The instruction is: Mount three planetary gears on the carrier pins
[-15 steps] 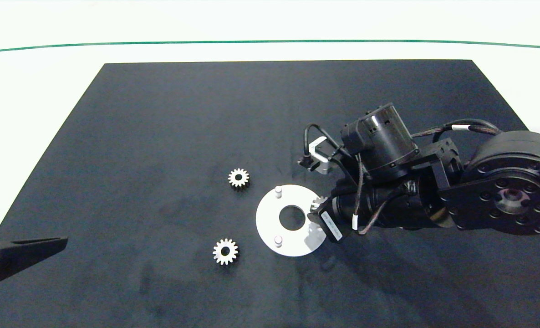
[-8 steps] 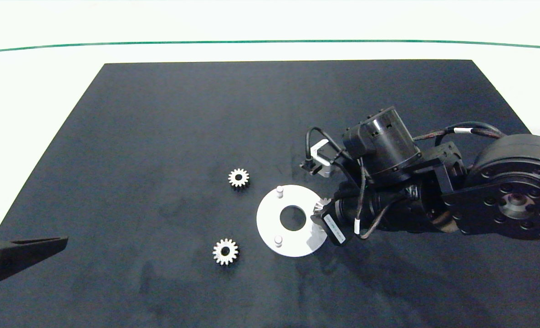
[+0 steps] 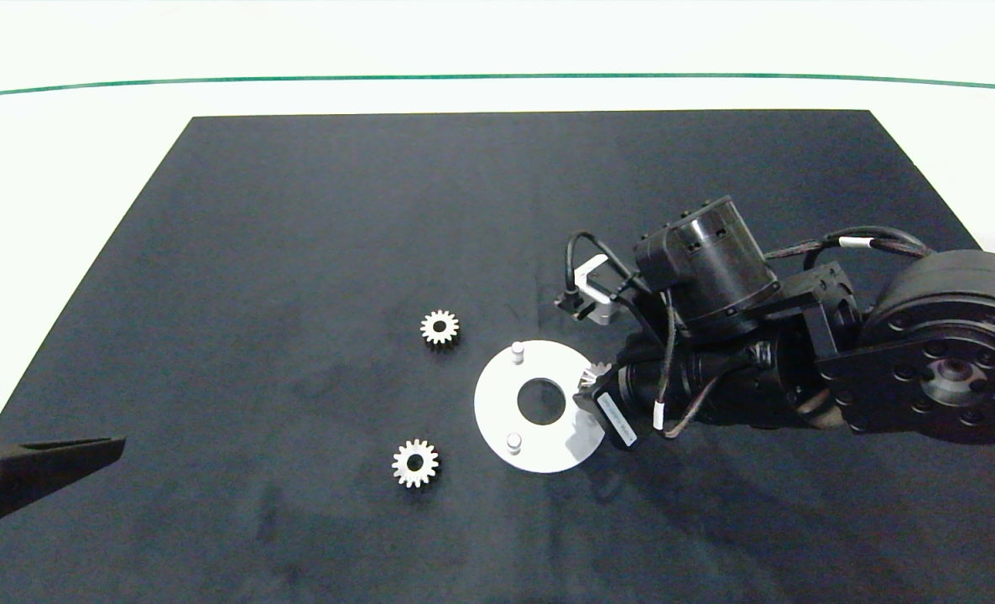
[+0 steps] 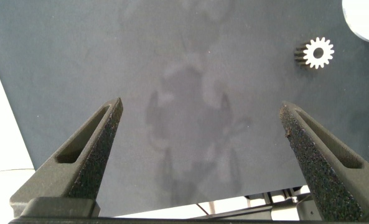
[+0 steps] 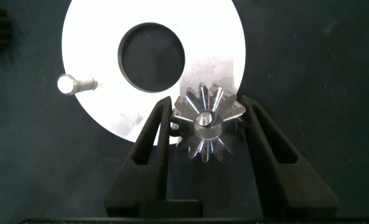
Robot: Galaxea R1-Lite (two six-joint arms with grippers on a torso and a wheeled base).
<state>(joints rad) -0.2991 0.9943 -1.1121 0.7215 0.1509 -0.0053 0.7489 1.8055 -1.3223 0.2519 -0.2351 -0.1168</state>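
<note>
The white disc (image 3: 497,411) lies mid-mat, and two carrier pins (image 3: 516,351) (image 3: 513,440) on it stand bare. My right gripper (image 3: 591,382) is at the disc's right rim, shut on a planetary gear (image 5: 206,124). That gear sits over the third pin, whose tip (image 5: 206,119) shows in its bore. The disc (image 5: 97,37) and a bare pin (image 5: 67,83) lie beyond the gear. Two more gears (image 3: 440,327) (image 3: 415,463) lie flat on the mat left of the disc. My left gripper (image 4: 200,124) is parked open at the mat's left edge, with the nearer gear (image 4: 319,53) ahead of it.
A black mat (image 3: 296,210) covers the white table (image 3: 78,151), and a green line (image 3: 296,80) runs along the far side. The right arm's wrist and cables (image 3: 716,335) hang over the mat right of the disc.
The right arm has shifted a little to the right and toward the near edge with the gear, and the disc has slid a few pixels right with it. Left arm unmoved.
</note>
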